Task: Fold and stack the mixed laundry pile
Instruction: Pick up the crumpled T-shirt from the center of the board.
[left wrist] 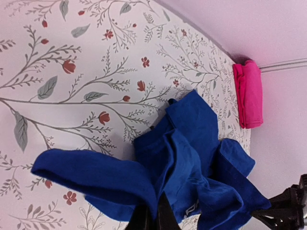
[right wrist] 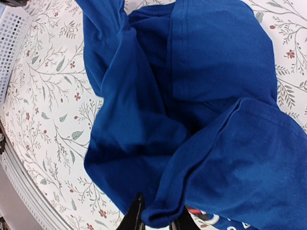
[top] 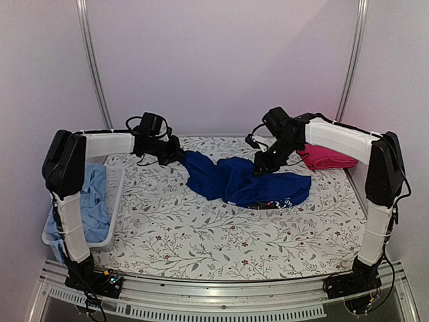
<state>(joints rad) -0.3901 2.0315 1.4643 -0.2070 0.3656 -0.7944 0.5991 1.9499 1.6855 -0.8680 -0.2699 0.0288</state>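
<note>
At the far left, the light-blue shirt [top: 94, 194] lies heaped in the white basket [top: 118, 184], well apart from anything I hold. My left arm stands up from its base with the elbow high and the forearm reaching toward 3 o'clock along the far side of the bench [top: 201, 235]. My left end effector [top: 177, 154] is clamped on one end of the royal-blue shirt [top: 241, 184], holding it off the cover. From that grip the cloth runs toward 4 o'clock — its long axis in the top view — and sags onto the bench, bunched and twisted rather than flat.

My right end effector [top: 263, 166] is closed on a rolled fold of the same shirt near its middle. The bulk with the white print lies below it at about 5 o'clock. My right arm mirrors the left, elbow high, forearm reaching toward 9 o'clock, wrist bent down. Both grips are on this one garment, so I judge the coming move turns on drawing them apart along that 10-to-4 line to spread it. The red-pink garment [top: 326, 158] sits folded at 3 o'clock from my right end effector — near the blue cloth.
</note>
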